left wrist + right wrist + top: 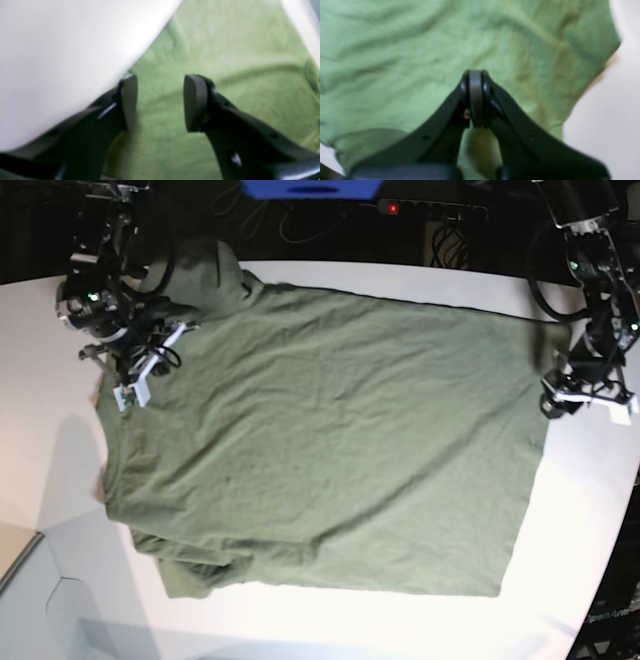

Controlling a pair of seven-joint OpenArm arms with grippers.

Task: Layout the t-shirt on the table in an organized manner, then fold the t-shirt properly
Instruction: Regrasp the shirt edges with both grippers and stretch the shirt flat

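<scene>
Spread mostly flat across the broad matte white tabletop point(60, 470): a plain olive-green short-sleeved cotton t-shirt point(330, 440), wrinkled, one sleeve bunched near the tabletop's near-left corner in the base view, the other sleeve up by the far-left edge. Covers the middle of the surface, with bare white showing on every side.

Left gripper point(160, 100) at the shirt's edge on the base view's right, hanging over green cloth beside the hem, where fabric meets bare tabletop. Jaws parted, nothing between the two dark pads, only cloth visible beyond the gap.

Right gripper point(476, 97) at the shirt's opposite end, on the base view's left, near the upper sleeve. Jaws clenched together, pads pressed flush. Cannot tell whether any fabric is pinched; wrist view blurred, green cloth filling most of the frame behind the black fingers.
</scene>
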